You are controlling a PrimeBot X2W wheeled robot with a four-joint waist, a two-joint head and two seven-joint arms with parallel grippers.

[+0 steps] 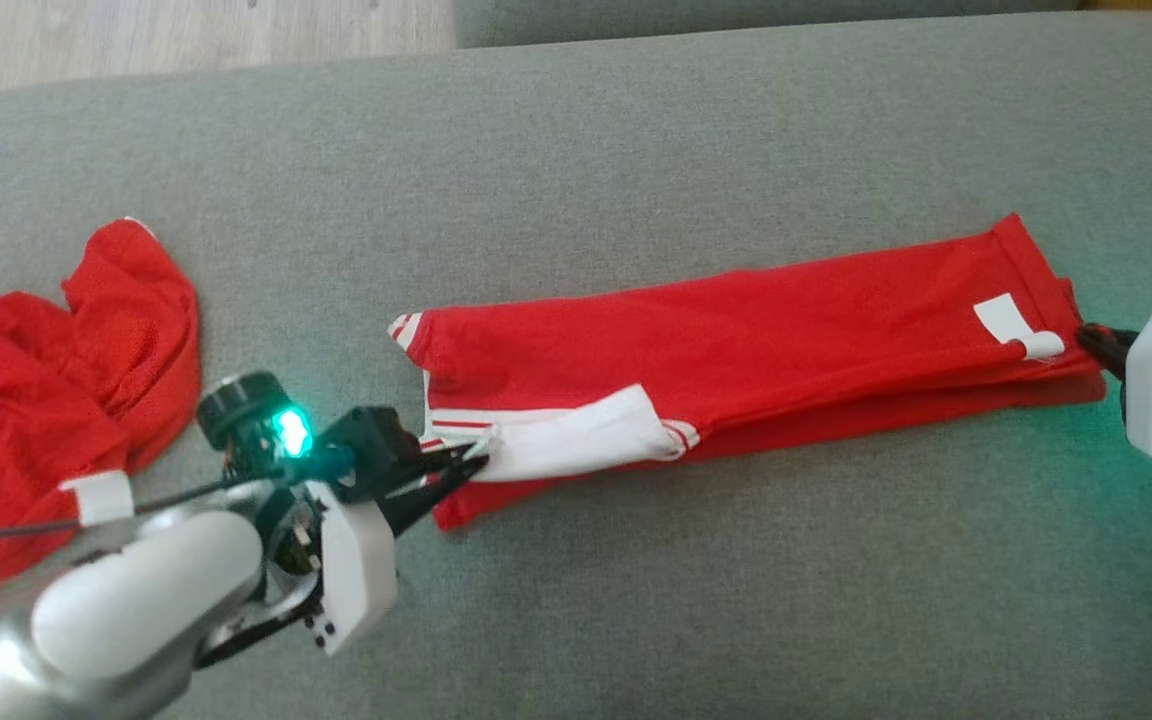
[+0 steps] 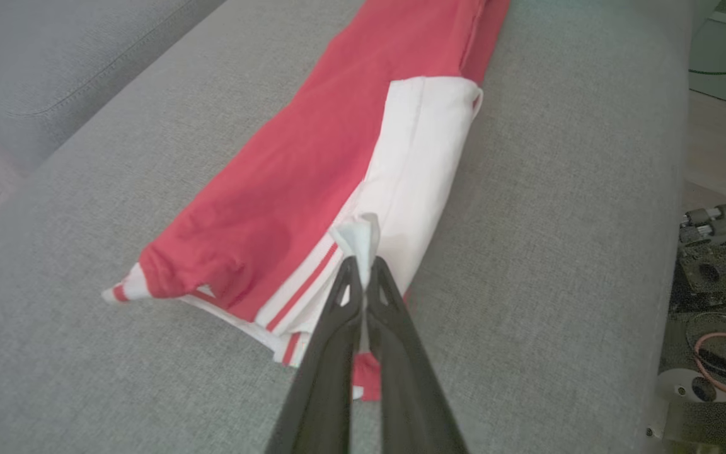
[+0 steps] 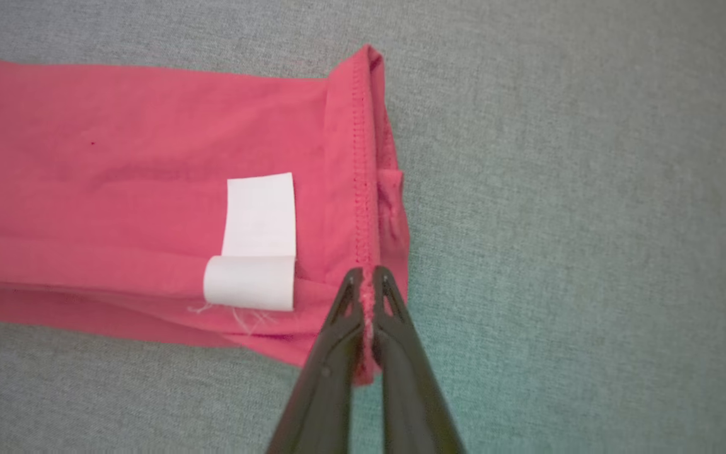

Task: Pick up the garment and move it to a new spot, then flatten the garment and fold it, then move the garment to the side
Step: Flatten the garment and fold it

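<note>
The garment is a red shirt with white, red-striped sleeve trim, lying as a long folded band across the grey sofa seat. My left gripper is shut on the white sleeve edge at the band's left end; in the left wrist view a tuft of white cloth pokes out between the fingers of the left gripper. My right gripper is shut on the red hem at the right end, beside a white label. The right wrist view has the stitched hem pinched at the right gripper.
A second, crumpled red mesh garment lies at the left of the seat. The sofa backrest runs along the far side, with wooden floor beyond at upper left. The seat's front edge and robot base parts are in the left wrist view.
</note>
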